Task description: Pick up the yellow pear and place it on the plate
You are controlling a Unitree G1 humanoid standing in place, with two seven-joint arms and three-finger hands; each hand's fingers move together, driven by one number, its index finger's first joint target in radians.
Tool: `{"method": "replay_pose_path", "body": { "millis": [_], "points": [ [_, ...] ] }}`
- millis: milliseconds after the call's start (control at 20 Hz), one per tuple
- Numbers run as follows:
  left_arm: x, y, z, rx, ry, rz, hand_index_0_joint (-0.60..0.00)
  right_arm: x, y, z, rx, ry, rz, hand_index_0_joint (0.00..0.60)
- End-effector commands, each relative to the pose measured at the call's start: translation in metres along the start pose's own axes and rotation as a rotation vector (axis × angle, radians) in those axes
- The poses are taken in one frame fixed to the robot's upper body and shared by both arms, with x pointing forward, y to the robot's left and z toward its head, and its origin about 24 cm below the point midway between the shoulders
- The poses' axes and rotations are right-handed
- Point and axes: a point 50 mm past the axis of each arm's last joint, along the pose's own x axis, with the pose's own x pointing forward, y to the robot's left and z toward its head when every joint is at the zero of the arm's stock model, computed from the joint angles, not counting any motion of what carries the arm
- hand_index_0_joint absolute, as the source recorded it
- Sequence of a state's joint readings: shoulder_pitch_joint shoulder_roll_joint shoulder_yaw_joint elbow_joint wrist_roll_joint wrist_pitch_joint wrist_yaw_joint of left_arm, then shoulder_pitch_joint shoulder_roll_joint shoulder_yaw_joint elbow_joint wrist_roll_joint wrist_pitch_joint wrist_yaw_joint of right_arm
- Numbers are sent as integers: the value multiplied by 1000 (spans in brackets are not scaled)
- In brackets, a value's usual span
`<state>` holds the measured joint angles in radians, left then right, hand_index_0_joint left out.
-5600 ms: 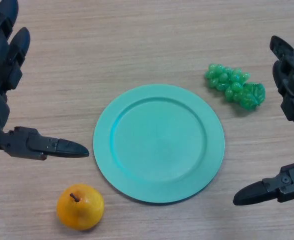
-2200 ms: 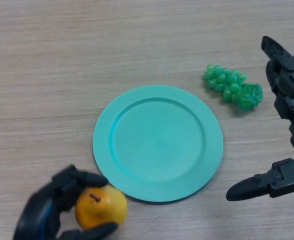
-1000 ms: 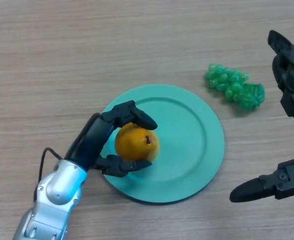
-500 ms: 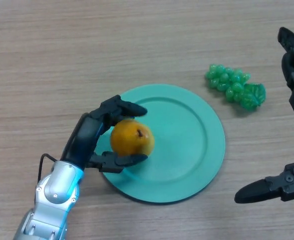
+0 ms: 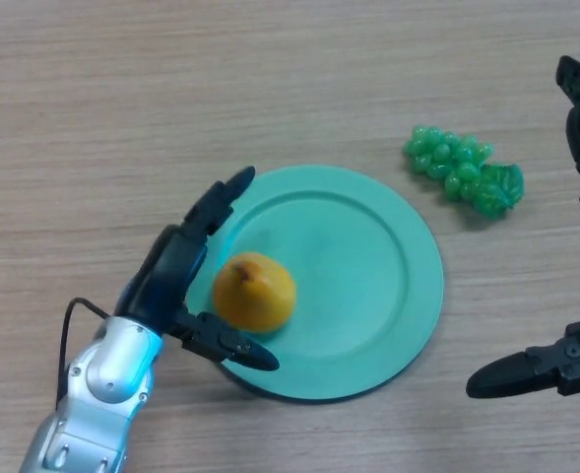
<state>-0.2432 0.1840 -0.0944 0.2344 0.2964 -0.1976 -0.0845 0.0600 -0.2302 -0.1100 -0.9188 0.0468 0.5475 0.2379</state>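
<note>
The yellow pear (image 5: 255, 292) lies on the left part of the teal plate (image 5: 368, 266), stem end up. My left hand (image 5: 176, 276) is just left of the pear, over the plate's left rim. Its fingers are straight and spread, and the thumb points right below the pear. I cannot tell whether the palm touches the pear. My right hand (image 5: 575, 360) stays idle and open at the right edge, apart from the plate.
A bunch of green grapes (image 5: 462, 169) lies on the wooden table (image 5: 122, 118) to the upper right of the plate, close to my right hand's fingers.
My left hand carried the pear from the table's front left onto the plate. In the last half second its fingers opened off the pear, which settled lower on the plate.
</note>
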Motion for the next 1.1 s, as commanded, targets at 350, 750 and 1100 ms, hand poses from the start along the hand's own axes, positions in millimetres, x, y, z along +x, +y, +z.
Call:
{"method": "replay_pose_path", "body": {
  "millis": [350, 750, 1100],
  "points": [
    [-30, 72, 87, -31, -311, 235, 0, 0, -5, 27, -33, -173, -6, 0],
    [-80, 111, 111, -263, -324, 296, 0, 4, -4, 23, -50, -181, 6, 0],
    [-93, 109, 98, -375, -248, 180, 0, 5, -1, 20, -13, -156, 20, 0]
  ]
}}
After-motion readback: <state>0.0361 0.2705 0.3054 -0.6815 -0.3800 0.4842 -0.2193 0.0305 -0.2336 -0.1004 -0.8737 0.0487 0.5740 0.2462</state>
